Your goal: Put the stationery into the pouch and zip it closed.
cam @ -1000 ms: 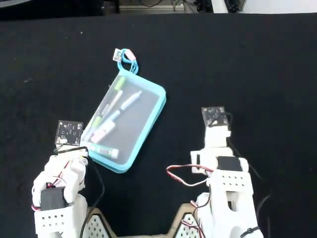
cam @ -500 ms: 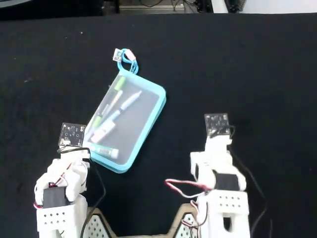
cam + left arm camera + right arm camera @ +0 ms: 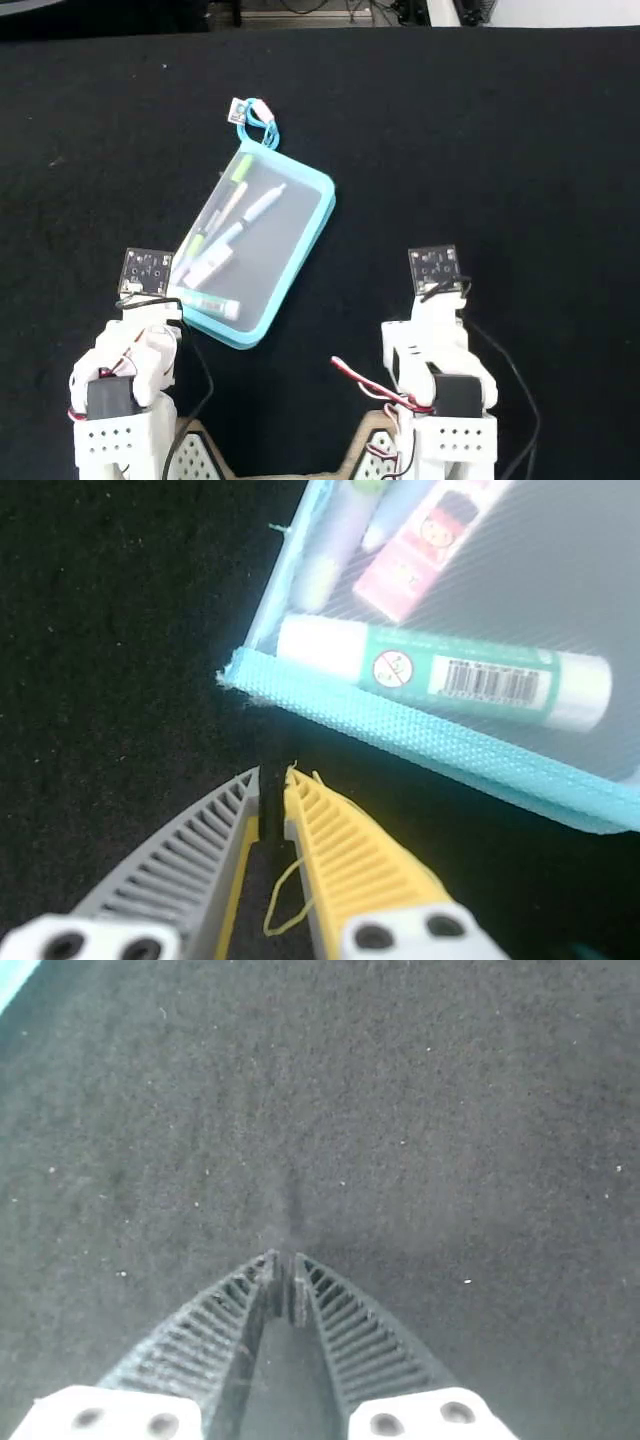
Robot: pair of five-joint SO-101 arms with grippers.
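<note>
The teal-edged clear pouch [image 3: 322,200] lies tilted on the black table, left of centre. Inside it are pens [image 3: 250,215], a pink eraser [image 3: 208,268] and a glue stick [image 3: 208,302]. Its blue loop and tag [image 3: 255,115] sit at the far corner. My left arm [image 3: 125,370] is drawn back at the pouch's near corner. In the left wrist view, the left gripper [image 3: 272,773] is shut and empty, just short of the pouch's edge [image 3: 420,740], with the glue stick [image 3: 450,670] behind it. My right gripper [image 3: 283,1257] is shut and empty over bare cloth.
My right arm [image 3: 435,350] sits folded at the near edge, well right of the pouch. A black cloth [image 3: 480,150] covers the whole table. Cables and equipment line the far edge [image 3: 330,12].
The right arm has drawn back toward its base and folded up. The left arm backed off slightly early on, then stayed still. The pouch has not moved.
</note>
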